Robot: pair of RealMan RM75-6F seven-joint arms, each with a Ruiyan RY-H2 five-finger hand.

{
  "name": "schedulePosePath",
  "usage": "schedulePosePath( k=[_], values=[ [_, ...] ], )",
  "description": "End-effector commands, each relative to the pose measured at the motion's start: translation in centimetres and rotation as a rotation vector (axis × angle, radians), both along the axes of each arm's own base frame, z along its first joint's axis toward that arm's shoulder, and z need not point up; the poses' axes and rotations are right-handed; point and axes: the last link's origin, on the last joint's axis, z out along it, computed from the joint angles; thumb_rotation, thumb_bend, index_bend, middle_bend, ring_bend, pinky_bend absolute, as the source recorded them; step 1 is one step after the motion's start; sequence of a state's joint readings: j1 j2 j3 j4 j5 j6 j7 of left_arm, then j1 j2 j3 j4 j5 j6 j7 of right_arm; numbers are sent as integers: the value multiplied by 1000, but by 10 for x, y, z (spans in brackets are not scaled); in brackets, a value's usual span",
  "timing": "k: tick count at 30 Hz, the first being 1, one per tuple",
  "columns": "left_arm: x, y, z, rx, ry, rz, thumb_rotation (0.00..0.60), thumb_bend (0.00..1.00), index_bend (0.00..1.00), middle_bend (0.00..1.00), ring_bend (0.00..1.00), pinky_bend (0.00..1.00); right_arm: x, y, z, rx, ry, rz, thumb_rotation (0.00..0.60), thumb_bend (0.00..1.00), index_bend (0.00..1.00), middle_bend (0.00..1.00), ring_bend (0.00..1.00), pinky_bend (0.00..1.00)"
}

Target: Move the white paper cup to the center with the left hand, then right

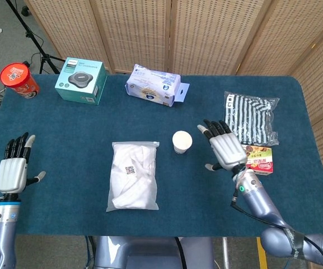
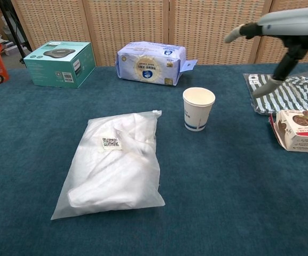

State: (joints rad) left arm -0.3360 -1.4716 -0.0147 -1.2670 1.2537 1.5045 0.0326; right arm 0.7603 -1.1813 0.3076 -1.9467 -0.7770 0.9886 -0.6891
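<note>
Blue cloth table [image 1: 66, 134], wicker screens [image 1: 206, 33] behind; white paper cup [image 1: 182, 142] central; right hand [image 1: 224, 147] near it and left hand [image 1: 12, 168] at the table's edge, both fingers spread, empty.
</note>
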Motion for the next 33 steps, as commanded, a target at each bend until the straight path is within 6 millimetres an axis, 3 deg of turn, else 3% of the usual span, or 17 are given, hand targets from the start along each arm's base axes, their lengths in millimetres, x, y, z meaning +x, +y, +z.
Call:
schedulePosePath(
  k=[1,4,7,13,33],
  values=[
    [0,1,-1,-6,-3,-1,600,120,21,0,0,0,24,-10,-19,43,7,18,600,156,0,0,0,0],
    [0,1,-4,-23,-11,-3,600,121,22,0,0,0,32,-17,-29,76,-2,-13,600,156,0,0,0,0],
    [-3,2,-9,-52,-6,2,600,121,21,0,0,0,39,-26,-42,203,-68,-154,600,156,0,0,0,0],
    [0,0,-15,-85,-9,-23,600,122,22,0,0,0,46,-44,-57,243,-28,-209,600,156,0,0,0,0],
    [-5,4,-16,-111,-28,-6,600,124,20,0,0,0,47,-78,-75,275,-52,-214,600,156,0,0,0,0]
  ],
)
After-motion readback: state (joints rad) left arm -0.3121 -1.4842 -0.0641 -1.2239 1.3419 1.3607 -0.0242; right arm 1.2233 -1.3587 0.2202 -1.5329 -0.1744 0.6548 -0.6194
